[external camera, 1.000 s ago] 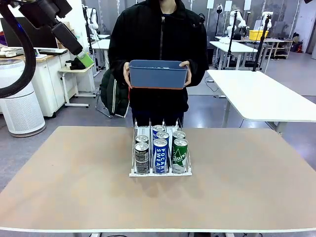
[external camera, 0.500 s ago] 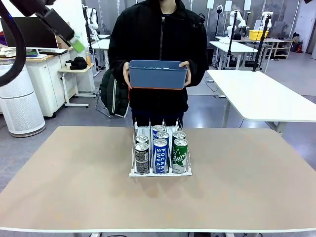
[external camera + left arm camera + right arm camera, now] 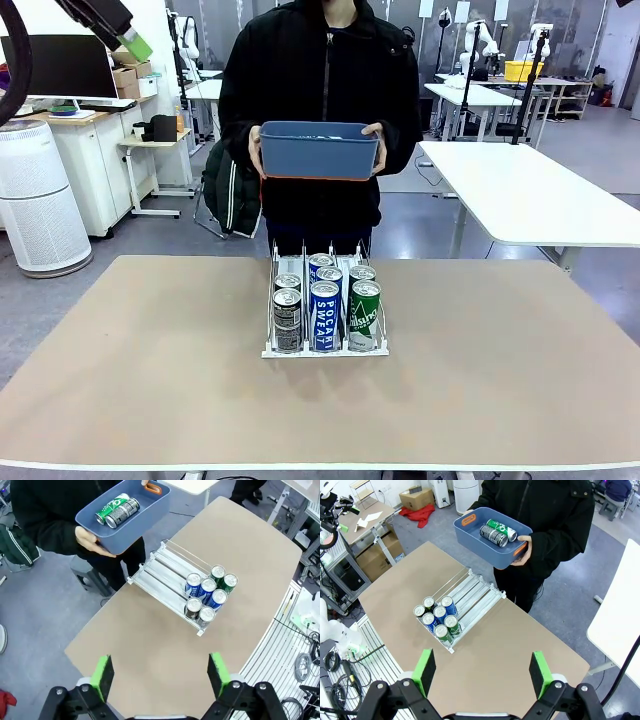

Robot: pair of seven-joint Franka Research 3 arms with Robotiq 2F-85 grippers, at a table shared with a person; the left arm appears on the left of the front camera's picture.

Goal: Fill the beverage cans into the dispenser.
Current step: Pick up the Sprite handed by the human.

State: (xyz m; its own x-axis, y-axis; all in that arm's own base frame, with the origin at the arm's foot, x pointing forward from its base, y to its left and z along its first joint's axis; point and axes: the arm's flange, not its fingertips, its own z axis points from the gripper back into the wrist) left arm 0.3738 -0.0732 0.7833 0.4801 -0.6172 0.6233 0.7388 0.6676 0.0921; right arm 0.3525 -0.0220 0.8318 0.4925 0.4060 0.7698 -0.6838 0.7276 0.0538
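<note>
The dispenser [image 3: 325,351] stands mid-table with several beverage cans at its front: dark ones [image 3: 287,310] left, blue ones [image 3: 325,303] in the middle, green ones [image 3: 365,305] right. Its rear lanes [image 3: 165,572] [image 3: 472,592] are bare. At the far side a person holds a blue tub [image 3: 320,150] with a green can [image 3: 111,509] and a dark can [image 3: 122,512] lying in it. My left gripper [image 3: 128,40] [image 3: 160,675] hangs open high above the table's left. My right gripper [image 3: 482,672] is open too, high above the table, nothing between its fingers.
The brown table [image 3: 150,380] has wide bare areas on both sides of the dispenser. A white table [image 3: 530,190] stands behind on the right, a white air purifier [image 3: 35,200] on the left.
My left arm has risen up and leftward toward the picture's top corner. The person, tub and cans have stayed put.
</note>
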